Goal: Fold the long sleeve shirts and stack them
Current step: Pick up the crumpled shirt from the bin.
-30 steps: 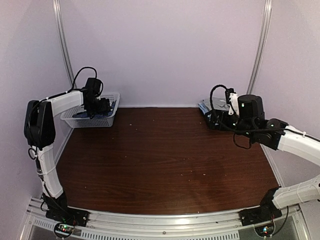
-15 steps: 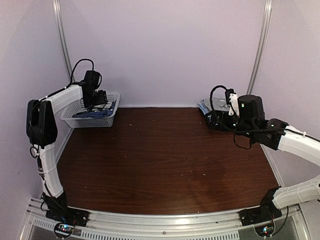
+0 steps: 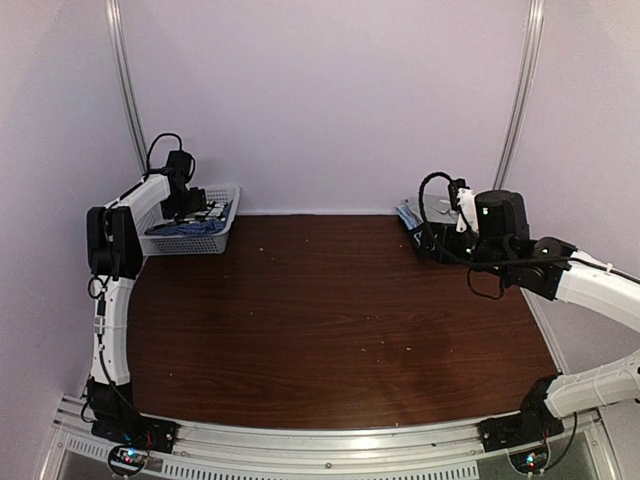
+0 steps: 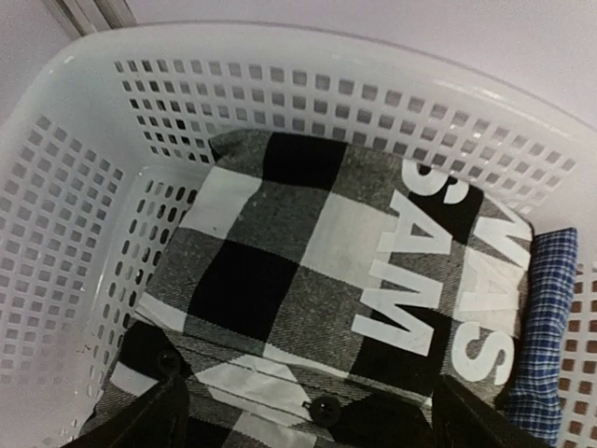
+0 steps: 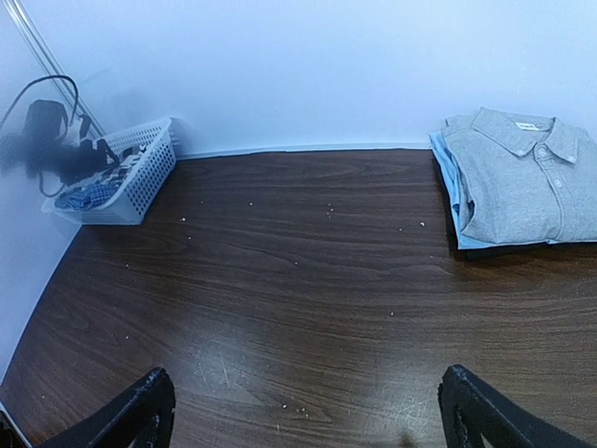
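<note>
Black fingers of the left gripper (image 4: 311, 401) stand spread and empty just above the black-and-white checked shirt (image 4: 298, 271), which lies in the white basket (image 4: 84, 215) at ten o'clock on the table (image 3: 330, 300), apparently lined up to pinch it out. The right gripper (image 5: 308, 411), likewise spread and empty, hangs at two o'clock near the folded grey shirt (image 5: 522, 177), probably parked out of the folding space.

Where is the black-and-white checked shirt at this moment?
In the left wrist view, the checked shirt lies folded in the white basket at the table's far left corner, with a blue checked cloth beside it.
</note>
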Available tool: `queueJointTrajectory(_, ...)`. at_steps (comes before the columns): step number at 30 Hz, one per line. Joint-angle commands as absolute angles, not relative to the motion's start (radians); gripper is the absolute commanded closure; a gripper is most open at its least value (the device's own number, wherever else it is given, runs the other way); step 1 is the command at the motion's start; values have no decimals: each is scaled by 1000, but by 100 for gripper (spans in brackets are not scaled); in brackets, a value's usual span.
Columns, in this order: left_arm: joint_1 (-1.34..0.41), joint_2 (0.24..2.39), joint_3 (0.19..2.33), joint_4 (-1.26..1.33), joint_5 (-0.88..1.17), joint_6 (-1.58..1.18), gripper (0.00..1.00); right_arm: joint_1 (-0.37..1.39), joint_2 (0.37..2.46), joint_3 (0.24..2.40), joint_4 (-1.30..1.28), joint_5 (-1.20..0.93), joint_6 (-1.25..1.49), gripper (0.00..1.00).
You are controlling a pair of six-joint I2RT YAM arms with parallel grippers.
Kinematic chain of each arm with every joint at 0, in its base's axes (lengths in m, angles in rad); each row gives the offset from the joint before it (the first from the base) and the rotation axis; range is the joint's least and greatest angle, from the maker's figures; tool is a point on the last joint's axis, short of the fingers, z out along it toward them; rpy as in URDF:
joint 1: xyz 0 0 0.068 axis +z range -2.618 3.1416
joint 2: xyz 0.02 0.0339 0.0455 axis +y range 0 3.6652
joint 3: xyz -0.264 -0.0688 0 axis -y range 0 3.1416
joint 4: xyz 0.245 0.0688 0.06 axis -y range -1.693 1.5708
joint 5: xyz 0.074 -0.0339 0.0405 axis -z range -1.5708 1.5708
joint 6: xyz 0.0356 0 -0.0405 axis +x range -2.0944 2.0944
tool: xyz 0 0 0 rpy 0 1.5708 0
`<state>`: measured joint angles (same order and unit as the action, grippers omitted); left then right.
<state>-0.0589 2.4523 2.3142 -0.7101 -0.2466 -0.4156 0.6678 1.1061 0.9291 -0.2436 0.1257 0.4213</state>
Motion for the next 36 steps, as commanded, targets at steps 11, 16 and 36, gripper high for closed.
queueJointTrajectory(11,-38,2636,2376,-703,-175,-349,29,666,1104,956,-262,81,433,0)
queueJointTrajectory(16,-38,2643,2363,-693,-147,-350,57,666,1107,962,-264,70,434,0)
queueJointTrajectory(36,-39,2351,2340,-521,-93,-318,100,667,1128,977,-262,67,425,0)
